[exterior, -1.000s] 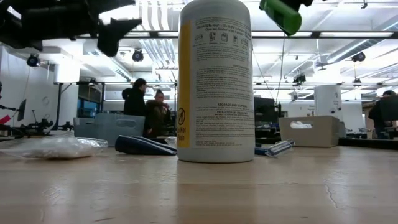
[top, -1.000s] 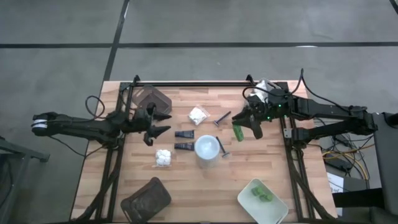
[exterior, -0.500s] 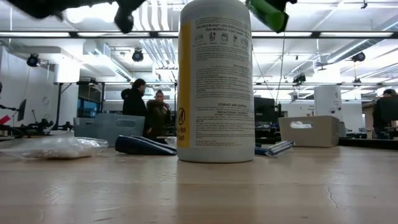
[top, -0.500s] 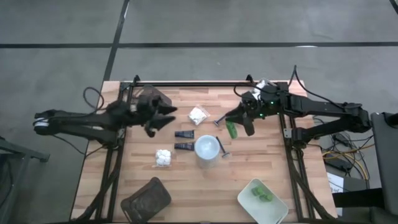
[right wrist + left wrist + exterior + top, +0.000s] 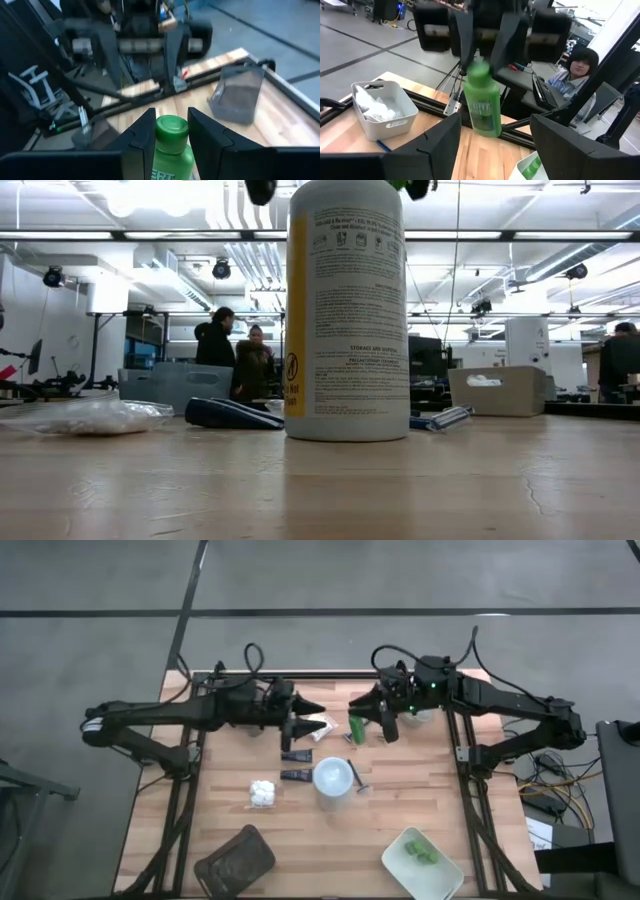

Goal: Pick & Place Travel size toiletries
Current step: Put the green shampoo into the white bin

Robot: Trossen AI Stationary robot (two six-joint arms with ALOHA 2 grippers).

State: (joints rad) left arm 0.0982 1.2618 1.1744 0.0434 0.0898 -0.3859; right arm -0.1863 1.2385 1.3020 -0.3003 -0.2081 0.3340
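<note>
right hand (image 5: 372, 725) | clenched on green bottle (image 5: 356, 727) | hanging upright, cap at hand | left hand (image 5: 312, 720) released

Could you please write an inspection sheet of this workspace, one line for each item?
Surface: wooden table, mostly bare.
Job's things: green bottle held above the table; white-capped bottle upright mid-table; white packet, dark tubes, razor around it.
Clutter: brown tray and pale tray at the near edge.
Pincers: right pincer shut on the green bottle; left pincer open, facing it.
Cables: looped over both arms.
Surroundings: people in the room behind.
</note>
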